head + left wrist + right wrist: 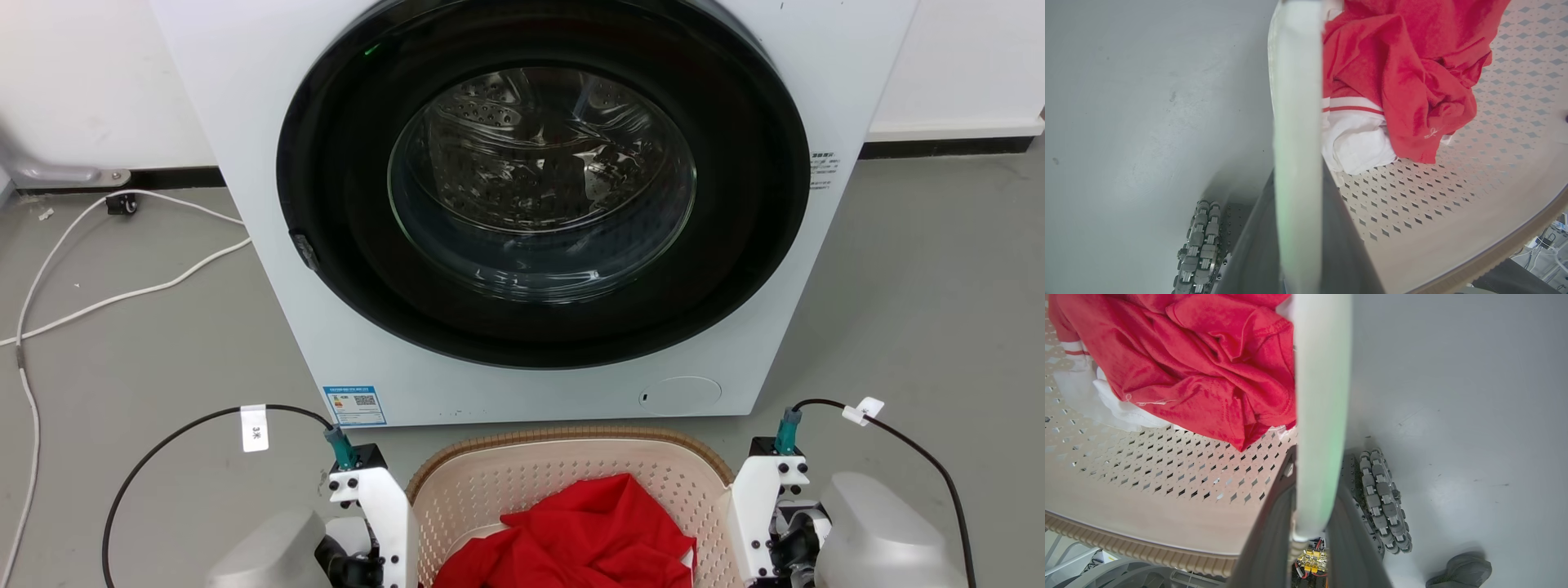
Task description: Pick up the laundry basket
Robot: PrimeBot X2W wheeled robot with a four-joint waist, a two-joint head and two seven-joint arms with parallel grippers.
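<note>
The basket [571, 469] lies just in front of the washer [522, 204], below its door, red cloth [588, 531] inside. The left fingers [1257, 253] pinch the white left handle [1298, 102]; the right fingers [1271, 539] pinch the white right handle [1323, 396].

The left gripper [1297, 175] points downward, its two long dark fingers [1253, 245] closed flat against both faces of the left white plastic handle [1296, 102]; the right gripper [1316, 469] mirrors it, clamped on the right white plastic handle [1321, 396]. In the head view the white angular wrist housings [371, 498] stand upright, well apart, with rounded grey forearms [882, 531] low beside them and a black cable [163, 445] arching from each top.
</note>
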